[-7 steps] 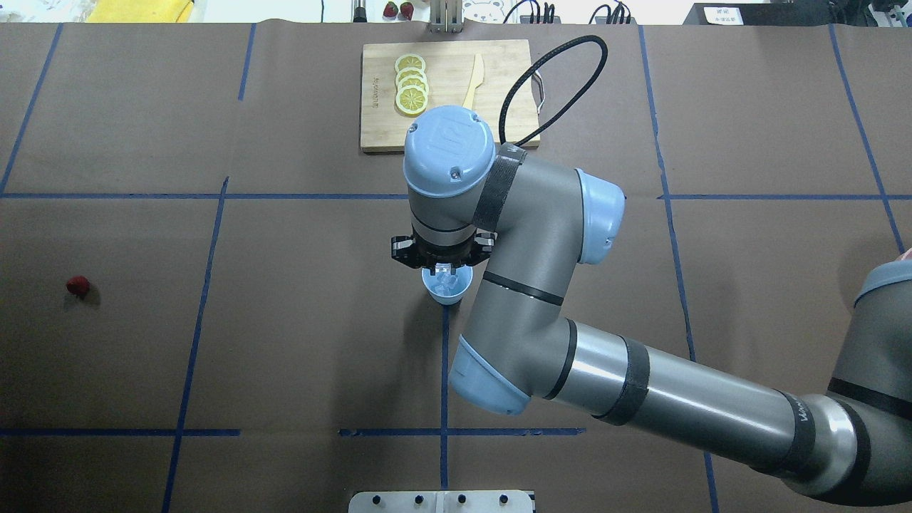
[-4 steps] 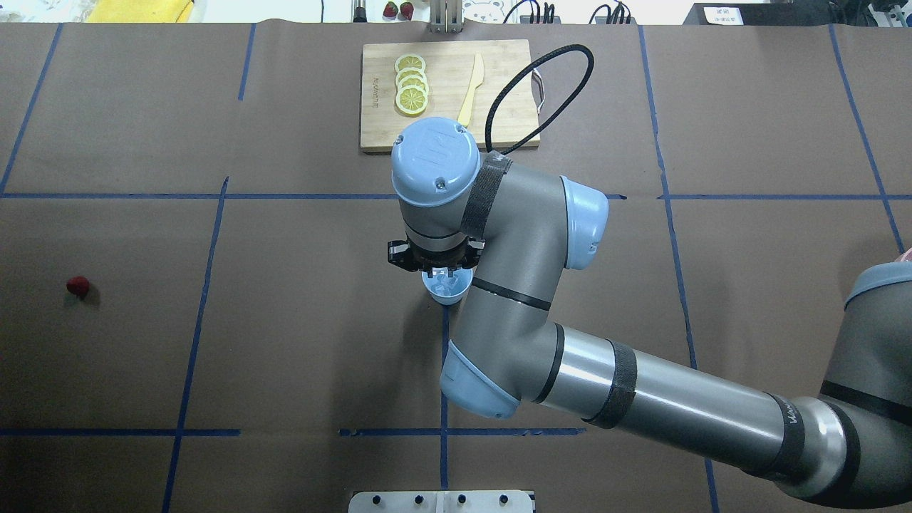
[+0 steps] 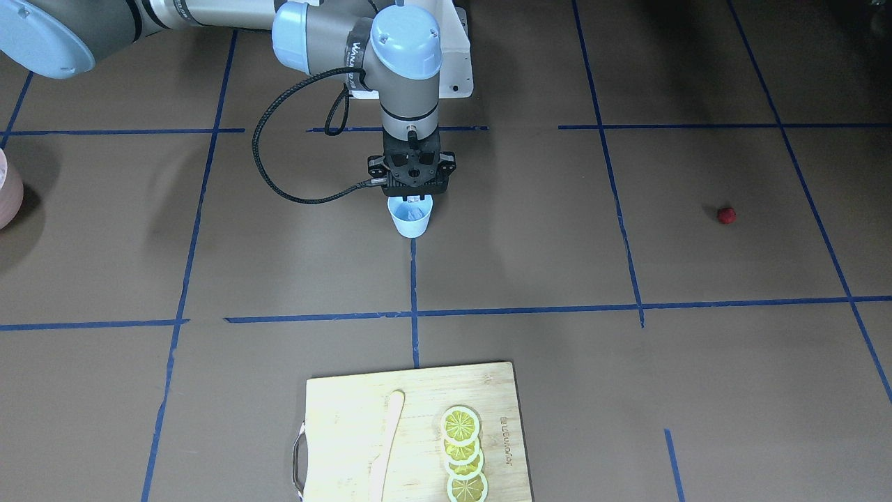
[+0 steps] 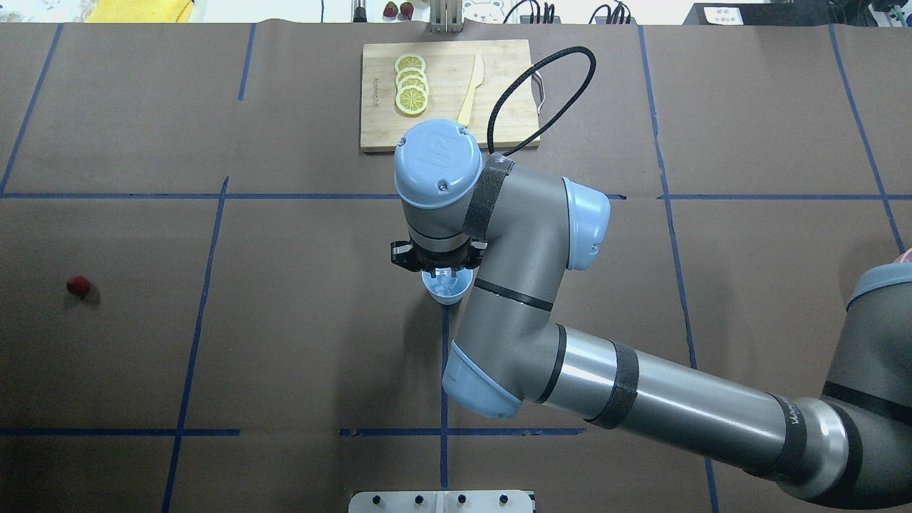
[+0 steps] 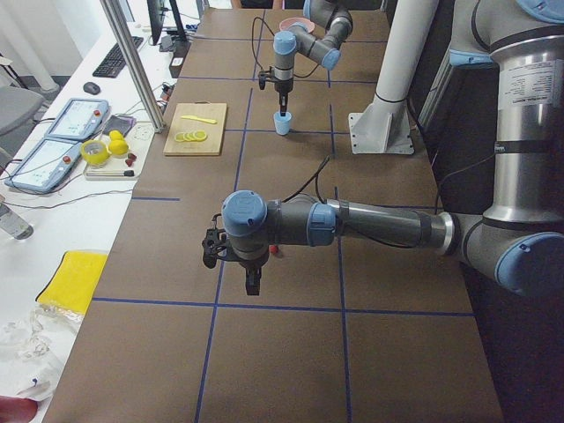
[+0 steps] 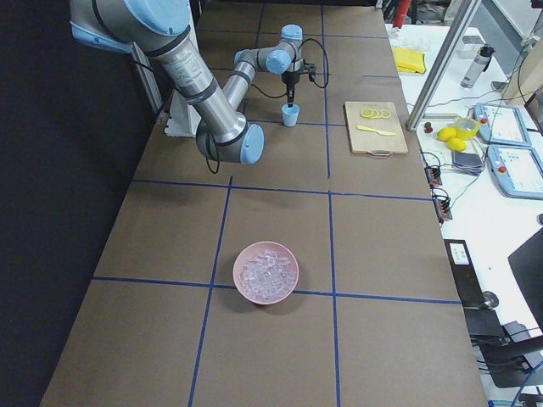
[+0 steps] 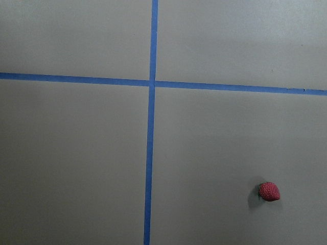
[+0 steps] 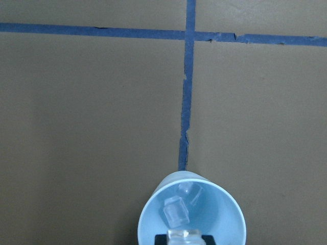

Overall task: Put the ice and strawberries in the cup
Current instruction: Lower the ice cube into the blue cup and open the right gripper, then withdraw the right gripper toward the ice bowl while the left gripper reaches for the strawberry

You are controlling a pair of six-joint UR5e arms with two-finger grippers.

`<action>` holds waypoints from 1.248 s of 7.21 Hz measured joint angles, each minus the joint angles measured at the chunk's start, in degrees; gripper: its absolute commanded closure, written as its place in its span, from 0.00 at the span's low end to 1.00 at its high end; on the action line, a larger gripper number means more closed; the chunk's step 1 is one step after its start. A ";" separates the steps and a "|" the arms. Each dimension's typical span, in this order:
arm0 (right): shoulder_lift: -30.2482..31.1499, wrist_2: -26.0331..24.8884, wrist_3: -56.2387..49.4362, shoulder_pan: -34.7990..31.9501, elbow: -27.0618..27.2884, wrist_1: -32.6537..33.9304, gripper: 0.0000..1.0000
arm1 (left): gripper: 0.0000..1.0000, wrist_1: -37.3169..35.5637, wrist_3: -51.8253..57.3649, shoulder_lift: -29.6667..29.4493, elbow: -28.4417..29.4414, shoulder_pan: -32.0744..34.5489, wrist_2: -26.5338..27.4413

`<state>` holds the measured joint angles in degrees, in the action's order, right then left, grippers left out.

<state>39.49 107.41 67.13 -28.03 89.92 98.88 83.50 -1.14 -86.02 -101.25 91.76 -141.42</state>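
Right gripper [image 3: 416, 200] held over cup [image 3: 411, 223] rim, ice [image 8: 176, 212] inside; fingers partly open. Strawberry [image 7: 269, 191] seen isolated on open table [image 4: 285, 342].

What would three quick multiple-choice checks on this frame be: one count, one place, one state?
1. Lemon slices on the cutting board: A two; B three; C four.
2. Strawberry, relative to the cup: A inside it; B far off on the table; C leaning against it.
3. The cup: A upright with ice inside; B lying on its side; C upside down.

Key: 1 C, four overlapping slices in a row on the board. 2 B, the berry lies alone far to the robot's left. 3 A, the right wrist view looks into its open rim onto clear pieces.
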 measured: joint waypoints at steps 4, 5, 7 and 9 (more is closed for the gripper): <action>3.07 0.26 -0.04 -0.78 4.74 0.54 0.00 | 0.00 -0.04 -0.58 -0.22 -0.26 -0.08 0.02; 5.81 0.67 -0.43 -2.28 9.08 1.90 0.00 | 0.00 -0.02 -2.22 -0.31 -1.03 -0.90 0.13; 12.57 1.76 -4.75 -6.75 18.38 4.98 0.00 | 0.00 0.02 -8.56 -0.33 -4.42 -5.76 1.47; 17.78 5.64 -13.55 -13.85 21.89 5.51 0.00 | 0.00 1.27 -18.48 0.12 -8.80 -11.97 3.58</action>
<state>57.26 113.05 53.58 -41.88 111.81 104.39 84.77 -19.62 -85.90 -110.05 79.78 -137.84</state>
